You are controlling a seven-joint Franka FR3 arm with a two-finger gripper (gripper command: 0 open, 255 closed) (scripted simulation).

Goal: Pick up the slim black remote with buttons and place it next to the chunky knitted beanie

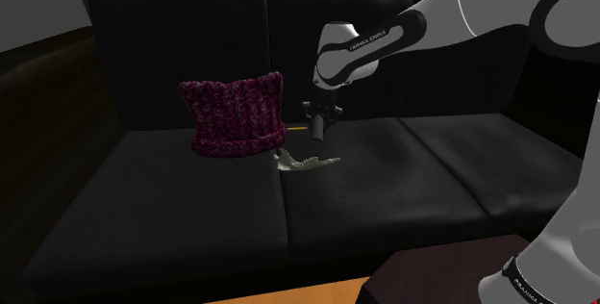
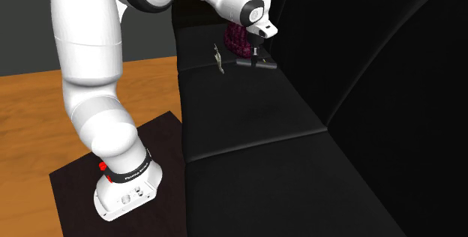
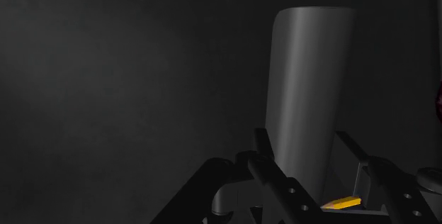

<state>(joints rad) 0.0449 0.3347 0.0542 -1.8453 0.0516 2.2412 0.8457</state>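
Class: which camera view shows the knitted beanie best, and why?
The shoulder view: the beanie stands whole and unblocked on the sofa. In the second exterior view the arm hides part of it; the wrist view catches a dark red sliver.

The white arm (image 2: 90,70) has dark joint bands, white lettering, red base marks and black jaws.

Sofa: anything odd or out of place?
Nothing spilled or damaged. Only stray clutter: a pale grey object lies on the sofa seat beside the upright beanie, and a small yellow piece lies nearby.
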